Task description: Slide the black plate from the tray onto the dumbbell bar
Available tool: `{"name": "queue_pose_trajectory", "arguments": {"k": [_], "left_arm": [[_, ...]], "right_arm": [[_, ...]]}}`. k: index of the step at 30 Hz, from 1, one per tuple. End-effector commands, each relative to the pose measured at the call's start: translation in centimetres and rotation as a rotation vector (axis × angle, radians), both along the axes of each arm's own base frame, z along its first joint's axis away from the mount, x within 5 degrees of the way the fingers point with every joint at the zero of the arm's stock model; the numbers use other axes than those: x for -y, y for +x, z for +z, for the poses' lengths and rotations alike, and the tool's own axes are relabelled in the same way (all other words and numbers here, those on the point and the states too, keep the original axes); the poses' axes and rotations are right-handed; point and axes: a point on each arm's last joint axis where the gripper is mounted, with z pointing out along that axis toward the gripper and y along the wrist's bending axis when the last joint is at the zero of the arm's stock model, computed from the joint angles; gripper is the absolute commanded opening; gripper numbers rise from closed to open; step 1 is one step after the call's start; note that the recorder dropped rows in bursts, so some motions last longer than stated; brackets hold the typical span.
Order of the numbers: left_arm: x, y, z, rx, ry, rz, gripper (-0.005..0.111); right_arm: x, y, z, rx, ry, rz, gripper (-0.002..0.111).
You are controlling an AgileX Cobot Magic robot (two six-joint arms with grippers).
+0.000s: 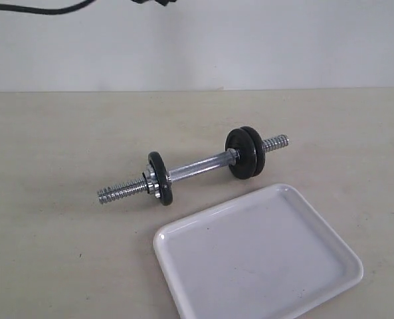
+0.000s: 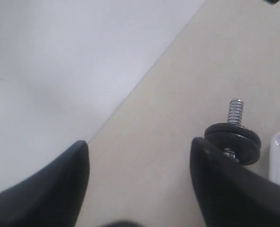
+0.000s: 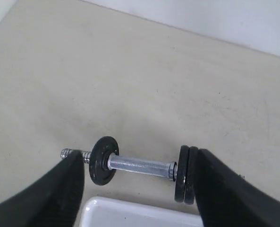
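one end of the dumbbell bar (image 1: 197, 167) is loaded with the black plate (image 1: 258, 156), pressed against a second disc (image 1: 236, 151), near the tray (image 1: 263, 259) — left gripper (image 2: 140, 144) and right gripper (image 3: 140, 156) are spread wide, empty.

Bright, even light — soft shadows

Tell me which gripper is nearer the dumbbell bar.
Probably right; neither shows in the exterior view. The right gripper frames the dumbbell bar between open jaws, not touching; the left gripper sits off to one side, with only one end in sight.
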Motion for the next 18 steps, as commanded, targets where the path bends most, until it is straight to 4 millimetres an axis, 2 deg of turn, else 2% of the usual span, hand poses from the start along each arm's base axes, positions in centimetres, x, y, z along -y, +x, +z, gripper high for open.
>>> {"name": "queue_pose_trajectory", "arguments": {"k": [1, 5, 9, 14, 18], "left_arm": [[-1.5, -2.1, 2.2, 0.009, -0.02, 0.022, 0.054], [-3.5, -4.1, 4.1, 0.015, -0.004, 0.094, 0.051], [-5.9, -6.2, 5.7, 0.029, 0.026, 0.181, 0.049], [-8.1, -9.3, 7.5, 0.017, 0.006, 0.211, 0.04], [-10.2, -12.4, 8.7, 0.01, -0.028, 0.244, 0.02]], "right_arm": [[0.6, -4.0, 4.3, 0.142, -0.021, 0.0, 0.044], [1.2, -8.0, 7.6, 0.259, -0.044, -0.015, 0.021], [1.8, -11.6, 10.0, 0.358, -0.066, -0.032, 0.001], [2.5, -16.6, 12.6, 0.484, -0.08, -0.051, 0.0], [2.9, -20.4, 14.1, 0.568, -0.072, -0.061, 0.0]]}}
